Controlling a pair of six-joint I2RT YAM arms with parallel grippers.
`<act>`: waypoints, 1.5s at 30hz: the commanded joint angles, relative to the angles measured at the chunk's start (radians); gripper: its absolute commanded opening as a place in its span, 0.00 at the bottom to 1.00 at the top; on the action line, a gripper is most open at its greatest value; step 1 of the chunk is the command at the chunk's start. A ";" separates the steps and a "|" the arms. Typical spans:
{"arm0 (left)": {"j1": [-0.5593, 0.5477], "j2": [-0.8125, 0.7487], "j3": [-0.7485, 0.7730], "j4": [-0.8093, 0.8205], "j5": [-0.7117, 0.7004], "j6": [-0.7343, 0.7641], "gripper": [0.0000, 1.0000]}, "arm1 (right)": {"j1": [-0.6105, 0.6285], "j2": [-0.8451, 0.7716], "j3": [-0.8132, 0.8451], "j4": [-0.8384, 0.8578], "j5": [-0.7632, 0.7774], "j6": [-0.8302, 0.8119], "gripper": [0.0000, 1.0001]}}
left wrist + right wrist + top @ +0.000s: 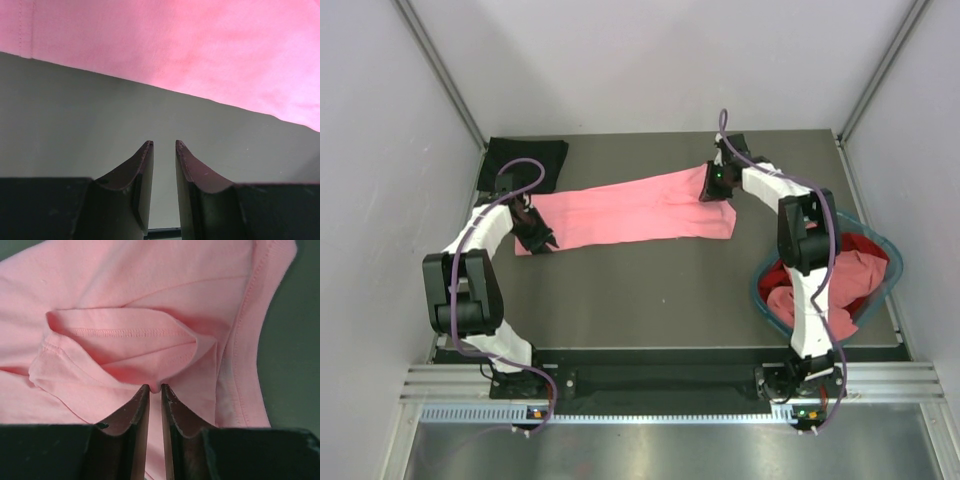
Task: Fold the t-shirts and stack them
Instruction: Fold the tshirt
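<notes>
Across the middle of the grey table lies the salmon pink t-shirt, folded into a long band that runs from the left arm's end up to the right arm's end. Its cloth is plain, with only rows of stitching along the hems in the right wrist view.

The left gripper sits at the band's near left corner. In its own view, its fingers stand slightly apart over bare table, with nothing between them and the pink edge just ahead.

The right gripper is on the band's far right end. Its jaws are almost together, with a small pucker of pink cloth at the tips. I cannot tell whether they pinch it.

A black t-shirt lies at the far left corner. A red t-shirt is bundled with more pink cloth in the teal basket at the right edge.
</notes>
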 commanded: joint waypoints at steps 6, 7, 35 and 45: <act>-0.011 0.014 0.053 -0.013 -0.007 -0.004 0.29 | 0.010 0.133 0.217 0.078 -0.021 0.036 0.17; -0.012 0.014 0.054 -0.016 -0.009 -0.002 0.29 | 0.010 0.149 0.243 0.078 -0.020 0.046 0.17; 0.086 0.074 0.122 -0.013 -0.032 0.047 0.48 | -0.049 -0.222 -0.036 -0.244 -0.067 -0.001 0.60; 0.144 0.069 0.065 -0.078 -0.181 -0.002 0.57 | -0.129 -0.376 -0.415 0.015 -0.142 0.184 0.73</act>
